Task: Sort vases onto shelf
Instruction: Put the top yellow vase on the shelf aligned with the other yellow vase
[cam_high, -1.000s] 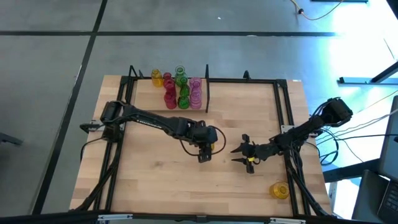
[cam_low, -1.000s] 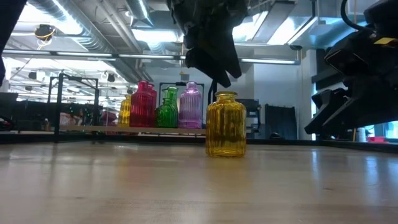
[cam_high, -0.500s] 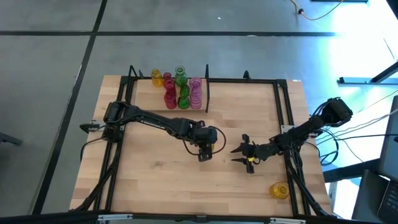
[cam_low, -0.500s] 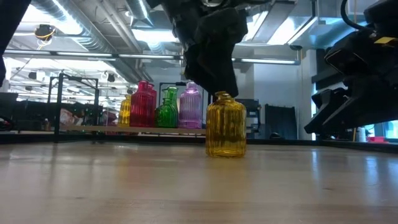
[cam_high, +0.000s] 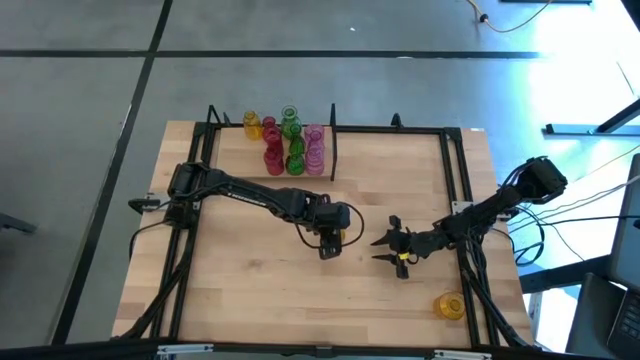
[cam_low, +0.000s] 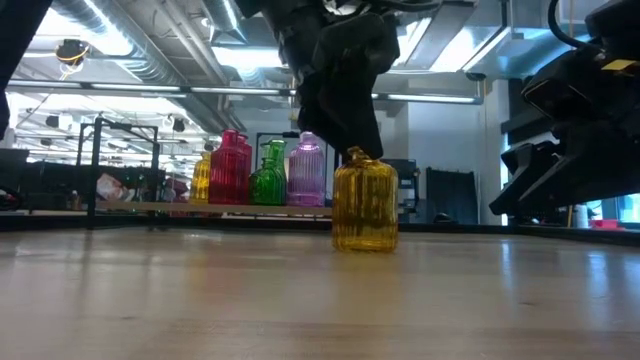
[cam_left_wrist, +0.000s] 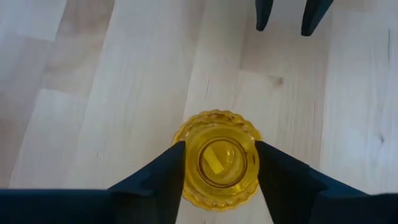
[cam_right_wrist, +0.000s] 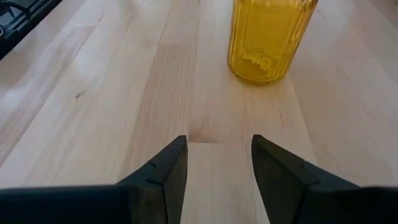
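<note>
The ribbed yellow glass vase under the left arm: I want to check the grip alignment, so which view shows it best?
The left wrist view: it looks straight down on the ribbed yellow glass vase, with the left gripper jaws at either side of its neck. The low view shows its side profile; the right wrist view shows its body; the high view hides it.

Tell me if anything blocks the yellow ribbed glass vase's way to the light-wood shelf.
Nothing visible does. Bare table lies between the yellow ribbed glass vase, in the left gripper, and the shelf.
</note>
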